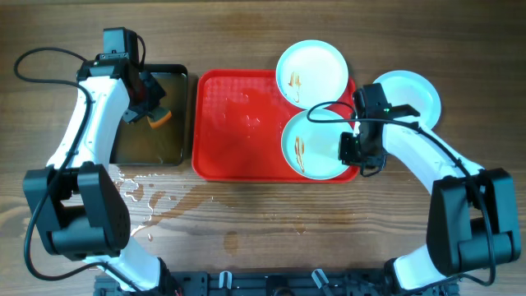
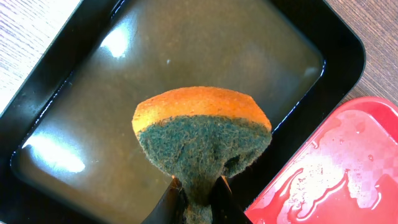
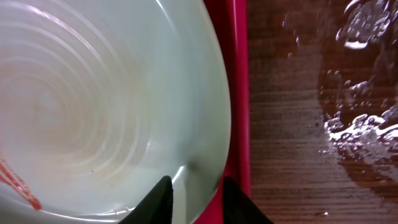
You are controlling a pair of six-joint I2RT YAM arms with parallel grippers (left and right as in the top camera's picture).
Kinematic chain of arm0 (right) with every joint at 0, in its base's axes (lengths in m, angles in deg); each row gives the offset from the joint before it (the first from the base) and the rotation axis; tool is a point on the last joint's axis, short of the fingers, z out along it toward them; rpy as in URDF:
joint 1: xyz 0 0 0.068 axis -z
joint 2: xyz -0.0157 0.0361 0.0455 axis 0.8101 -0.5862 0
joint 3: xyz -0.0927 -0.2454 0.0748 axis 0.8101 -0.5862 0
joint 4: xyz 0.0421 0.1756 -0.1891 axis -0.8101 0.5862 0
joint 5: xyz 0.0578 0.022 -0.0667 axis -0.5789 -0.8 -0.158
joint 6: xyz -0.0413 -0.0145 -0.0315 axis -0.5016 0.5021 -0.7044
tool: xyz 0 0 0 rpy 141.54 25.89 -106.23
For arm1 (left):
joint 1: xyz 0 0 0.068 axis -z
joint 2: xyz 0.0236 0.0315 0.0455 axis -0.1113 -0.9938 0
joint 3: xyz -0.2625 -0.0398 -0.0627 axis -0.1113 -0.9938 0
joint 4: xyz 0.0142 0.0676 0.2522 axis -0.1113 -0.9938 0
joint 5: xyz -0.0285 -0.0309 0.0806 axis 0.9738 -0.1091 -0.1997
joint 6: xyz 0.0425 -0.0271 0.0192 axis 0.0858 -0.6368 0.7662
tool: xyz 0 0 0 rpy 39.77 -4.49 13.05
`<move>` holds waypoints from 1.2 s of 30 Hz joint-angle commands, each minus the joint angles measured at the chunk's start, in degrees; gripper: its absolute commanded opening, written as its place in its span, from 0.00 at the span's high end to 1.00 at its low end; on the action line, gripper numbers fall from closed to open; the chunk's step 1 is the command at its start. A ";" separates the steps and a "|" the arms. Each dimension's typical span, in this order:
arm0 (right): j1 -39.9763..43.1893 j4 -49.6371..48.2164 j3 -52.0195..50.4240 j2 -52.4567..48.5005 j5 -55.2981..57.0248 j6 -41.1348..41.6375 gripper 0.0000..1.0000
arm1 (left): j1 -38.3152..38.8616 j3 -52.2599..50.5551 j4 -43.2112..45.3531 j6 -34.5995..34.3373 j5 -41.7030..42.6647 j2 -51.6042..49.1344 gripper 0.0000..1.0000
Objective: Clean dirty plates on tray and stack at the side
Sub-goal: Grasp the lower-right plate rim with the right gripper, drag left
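Two pale plates lie on the right part of the red tray [image 1: 238,123]: a far one [image 1: 316,70] and a near one [image 1: 325,140], both with brown-orange smears. A third plate [image 1: 411,94] sits on the table to the right of the tray. My right gripper [image 1: 355,150] is part open around the near plate's right rim; in the right wrist view its fingers [image 3: 198,186] straddle that plate's edge [image 3: 93,106] over the tray rim [image 3: 238,93]. My left gripper [image 1: 148,103] is shut on an orange-and-green sponge [image 2: 202,130], its fingers [image 2: 198,183] holding it above the black pan [image 2: 186,50].
The black pan [image 1: 152,144] holds brownish water and stands left of the tray. Water is spilled on the wood in front of the pan [image 1: 140,193] and right of the tray [image 3: 360,124]. The tray's left half [image 2: 336,168] is wet.
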 commanded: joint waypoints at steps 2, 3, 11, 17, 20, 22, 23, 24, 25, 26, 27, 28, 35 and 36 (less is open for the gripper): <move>-1.20 -3.45 -1.09 -0.98 -7.74 -4.22 0.75 | -0.48 -0.31 0.24 0.22 -0.74 -0.33 0.91; -2.99 -4.48 -0.98 -0.98 -9.31 -5.20 0.76 | -0.48 -0.31 0.42 0.22 -0.72 -0.33 0.91; -17.68 -0.33 13.84 -0.98 -4.24 -4.13 0.59 | -0.46 -0.31 0.57 0.22 0.17 -0.33 0.91; -13.27 1.18 14.23 -5.57 -4.04 -5.95 0.57 | 0.13 -0.31 0.61 0.26 3.87 -0.33 0.96; -13.27 1.31 14.29 -11.58 -6.47 -8.46 0.57 | 2.64 -0.31 0.59 0.31 4.07 -0.33 0.96; -13.27 2.27 14.36 -12.70 -6.49 -8.52 0.61 | 5.35 -0.31 0.85 1.51 4.22 -0.33 0.96; -13.27 2.32 14.36 -12.79 -6.49 -8.57 0.73 | 7.63 -0.31 1.55 2.03 4.20 -0.33 0.96; -13.27 2.23 14.36 -12.90 -6.47 -8.57 0.89 | 8.90 -0.31 2.27 2.01 4.20 -0.33 0.96; -13.27 1.92 14.36 -13.05 -6.43 -8.63 0.96 | 10.08 -0.31 3.13 2.01 4.20 -0.33 0.96; -13.27 1.62 14.36 -13.20 -6.45 -9.27 0.96 | 11.23 -0.31 3.96 1.99 4.20 -0.33 0.96; -13.27 1.09 14.36 -13.20 -6.45 -10.49 0.96 | 12.52 -0.31 5.16 1.99 4.17 -0.33 0.96; -13.27 0.83 14.67 -13.20 -6.82 -11.80 0.96 | 12.94 -0.31 5.84 1.99 4.20 -0.33 0.95; -13.79 -2.71 25.57 -13.90 -9.70 0.55 0.96 | 12.92 -0.31 6.80 1.99 4.20 -0.33 0.95; -14.19 -3.10 25.57 -14.78 -9.73 1.81 0.96 | 12.92 -0.31 6.80 1.99 4.20 -0.33 0.95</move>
